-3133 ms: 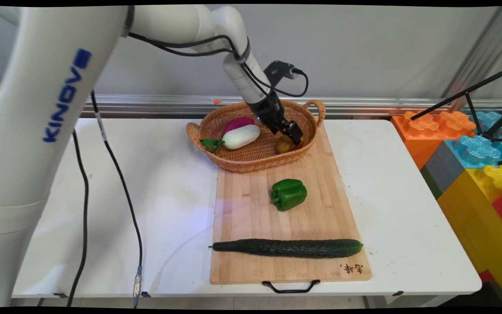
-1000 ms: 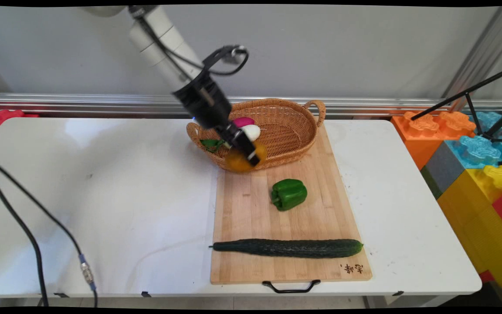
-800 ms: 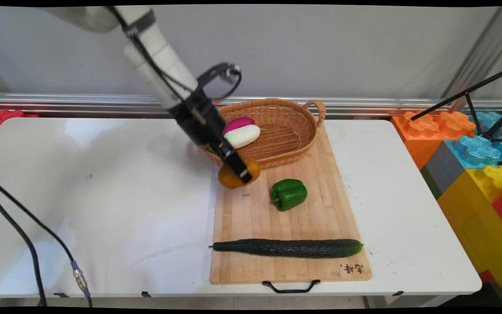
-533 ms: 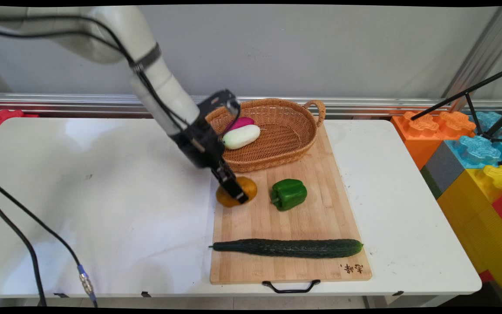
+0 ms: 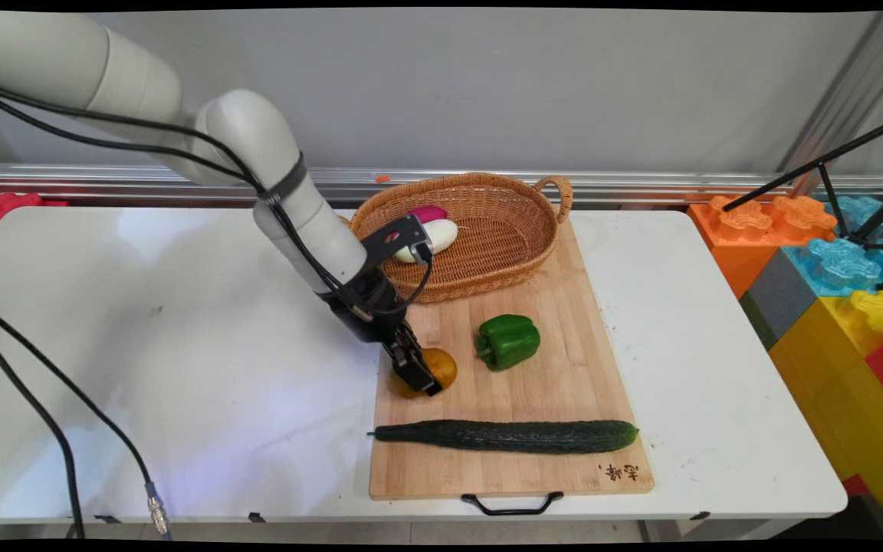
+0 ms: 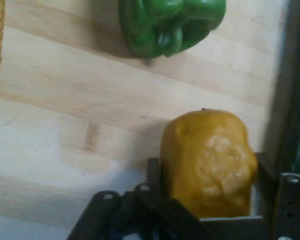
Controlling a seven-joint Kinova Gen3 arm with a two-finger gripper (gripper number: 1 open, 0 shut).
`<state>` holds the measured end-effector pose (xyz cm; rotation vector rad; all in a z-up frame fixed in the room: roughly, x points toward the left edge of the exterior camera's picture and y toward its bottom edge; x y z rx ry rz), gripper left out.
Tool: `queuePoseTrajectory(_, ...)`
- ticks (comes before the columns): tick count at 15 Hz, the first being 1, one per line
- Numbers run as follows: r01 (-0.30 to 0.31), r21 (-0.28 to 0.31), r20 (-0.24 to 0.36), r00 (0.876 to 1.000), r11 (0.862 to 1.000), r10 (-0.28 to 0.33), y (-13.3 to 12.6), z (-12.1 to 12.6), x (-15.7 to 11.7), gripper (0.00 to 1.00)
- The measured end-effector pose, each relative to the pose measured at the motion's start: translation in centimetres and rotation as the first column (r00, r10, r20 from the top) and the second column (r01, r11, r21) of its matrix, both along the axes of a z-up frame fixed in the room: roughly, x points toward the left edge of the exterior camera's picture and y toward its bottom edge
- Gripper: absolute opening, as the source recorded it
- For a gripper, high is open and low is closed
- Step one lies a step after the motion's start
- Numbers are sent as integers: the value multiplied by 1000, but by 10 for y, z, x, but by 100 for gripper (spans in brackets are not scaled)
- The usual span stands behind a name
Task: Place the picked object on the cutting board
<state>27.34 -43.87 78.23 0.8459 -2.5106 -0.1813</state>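
Observation:
My black gripper is shut on a yellow-brown potato, held low over the left side of the wooden cutting board; whether it touches the board I cannot tell. In the hand view the potato sits between the two fingers. A green bell pepper lies on the board just right of the potato, seen again in the hand view as the pepper. A long dark cucumber lies across the board's near end, below the gripper.
A wicker basket at the board's far end holds a white and pink radish. Large coloured toy blocks stand off the table's right end. Black cables hang over the table's left side.
The gripper took the potato out of the basket's right side, carried it left over the rim, then down and nearer onto the board's left side. The pepper and cucumber stayed put.

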Motion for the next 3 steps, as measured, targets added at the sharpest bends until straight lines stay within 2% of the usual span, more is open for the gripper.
queuePoseTrajectory(1,3,-6,-1,1000,1000,-3,0,-4,-2,100)
queuePoseTrajectory(3,8,-17,-4,1000,1000,-8,0,-10,-6,100)
